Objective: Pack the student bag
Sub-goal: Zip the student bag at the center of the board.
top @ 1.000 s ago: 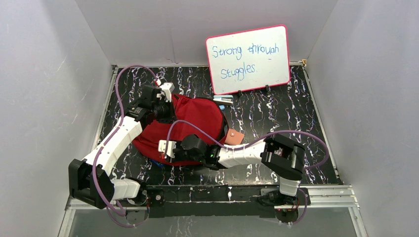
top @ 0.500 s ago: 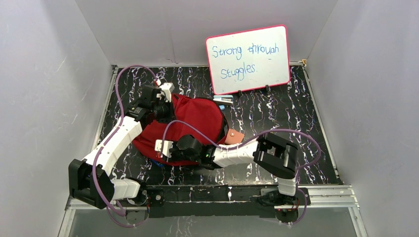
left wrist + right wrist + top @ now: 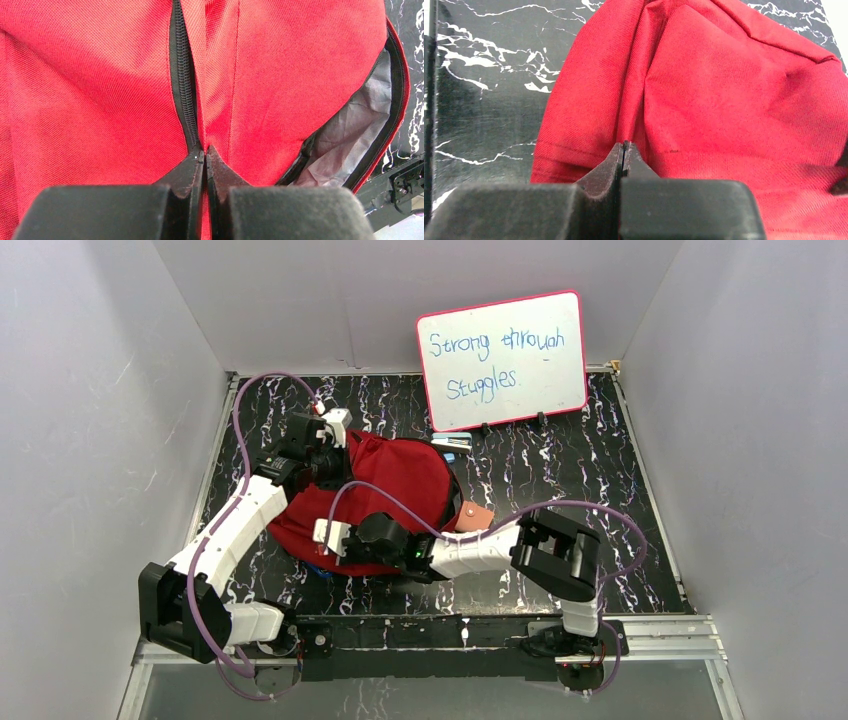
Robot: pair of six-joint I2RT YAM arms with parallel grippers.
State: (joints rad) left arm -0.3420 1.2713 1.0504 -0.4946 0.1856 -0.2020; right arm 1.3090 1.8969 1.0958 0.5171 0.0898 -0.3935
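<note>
Your left gripper (image 3: pixel 204 154): jaws clenched on bag (image 3: pixel 95 95) zipper (image 3: pixel 179 75), toward left edge of table (image 3: pixel 560 475). Your right gripper (image 3: pixel 624 146): jaws pinching fabric fold, near edge.

White links (image 3: pixel 240 525), black joints (image 3: pixel 165 605) and purple cables (image 3: pixel 237 425) lead to the black left gripper (image 3: pixel 204 150) and right gripper (image 3: pixel 624 145).

Bright, even light from above; the overhead view is sharp, with faint shadow in the corners of the walls (image 3: pixel 90 440). In both wrist views the fingers (image 3: pixel 182 181) at the bottom edge look soft, perhaps defocused.
</note>
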